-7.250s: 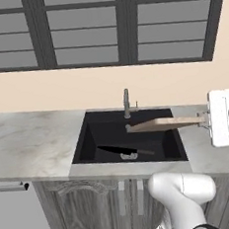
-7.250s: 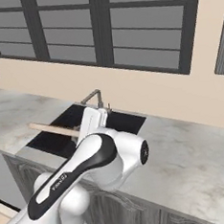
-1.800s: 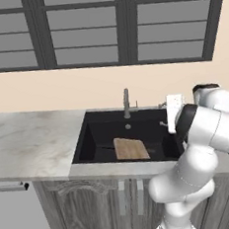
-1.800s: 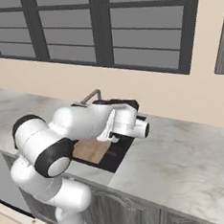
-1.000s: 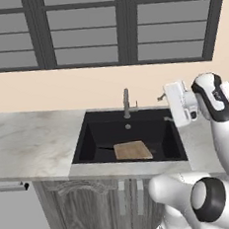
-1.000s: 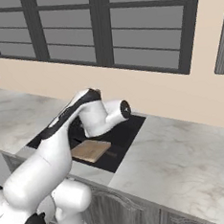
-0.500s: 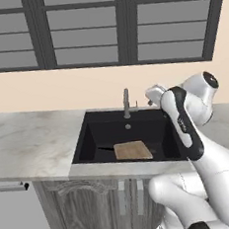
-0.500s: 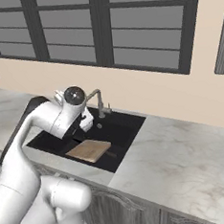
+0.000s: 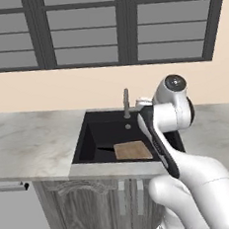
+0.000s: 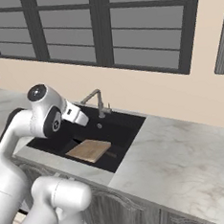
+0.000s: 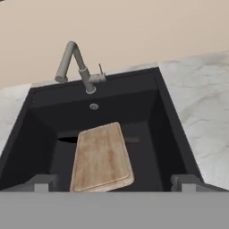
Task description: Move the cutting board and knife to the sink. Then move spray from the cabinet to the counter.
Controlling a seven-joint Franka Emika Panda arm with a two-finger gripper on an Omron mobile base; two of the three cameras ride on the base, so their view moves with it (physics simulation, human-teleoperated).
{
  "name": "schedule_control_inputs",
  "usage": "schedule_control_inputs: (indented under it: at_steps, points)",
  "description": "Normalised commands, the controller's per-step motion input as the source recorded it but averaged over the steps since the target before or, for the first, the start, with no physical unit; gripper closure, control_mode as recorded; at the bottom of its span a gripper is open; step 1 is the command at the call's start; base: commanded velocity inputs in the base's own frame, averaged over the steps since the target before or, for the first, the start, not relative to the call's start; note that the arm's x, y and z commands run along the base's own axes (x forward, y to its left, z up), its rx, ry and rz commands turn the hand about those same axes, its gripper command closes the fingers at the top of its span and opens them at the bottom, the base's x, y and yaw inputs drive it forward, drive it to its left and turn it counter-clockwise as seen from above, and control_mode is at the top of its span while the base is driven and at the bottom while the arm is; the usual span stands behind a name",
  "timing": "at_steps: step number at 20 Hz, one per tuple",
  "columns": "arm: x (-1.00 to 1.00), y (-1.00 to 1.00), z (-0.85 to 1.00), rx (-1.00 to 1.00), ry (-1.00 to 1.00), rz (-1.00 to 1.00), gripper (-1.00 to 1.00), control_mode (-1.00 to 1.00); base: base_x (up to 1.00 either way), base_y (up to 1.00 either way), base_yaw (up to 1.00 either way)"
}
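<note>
Kitchen: pale marbled table point(image 10: 185, 160) w/ black sink point(image 9: 91, 133) under dark window
Cutting board point(image 11: 102, 159): flat on sink floor, below faucet point(image 11: 74, 62); looks deliberately set down there
Knife point(image 9: 105, 148): black tip pokes out from under board, so sink step looks done
Pincer point(image 11: 112, 183): spread wide, empty; board lies just below, apart
Spray: can't tell where

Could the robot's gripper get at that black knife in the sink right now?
Probably not easily. The knife lies mostly under the cutting board in the sink, with both its ends poking out. The open gripper hangs above the board.
</note>
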Motion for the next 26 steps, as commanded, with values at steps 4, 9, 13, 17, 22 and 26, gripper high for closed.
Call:
schedule_control_inputs:
  at_steps: [4,9,13,17,22,26]
  points:
    - [-0.09,-0.06,0.08,-0.18,0.08,0.06,-1.00,-1.00,0.00,0.00,0.00]
    - [-0.36,-0.04,0.00,0.04,-0.01,0.02,-1.00,-1.00,0.00,0.00,0.00]
    - [-0.53,0.00,0.08,0.05,0.03,0.07,-1.00,-1.00,0.00,0.00,0.00]
    - [-0.55,0.00,0.46,0.00,0.00,0.05,-1.00,-1.00,0.00,0.00,0.00]
    - [-0.47,0.00,0.75,-0.08,0.00,0.08,-1.00,-1.00,0.00,0.00,0.00]
    - [-0.53,0.02,0.68,0.00,-0.06,0.12,-1.00,-1.00,0.00,0.00,0.00]
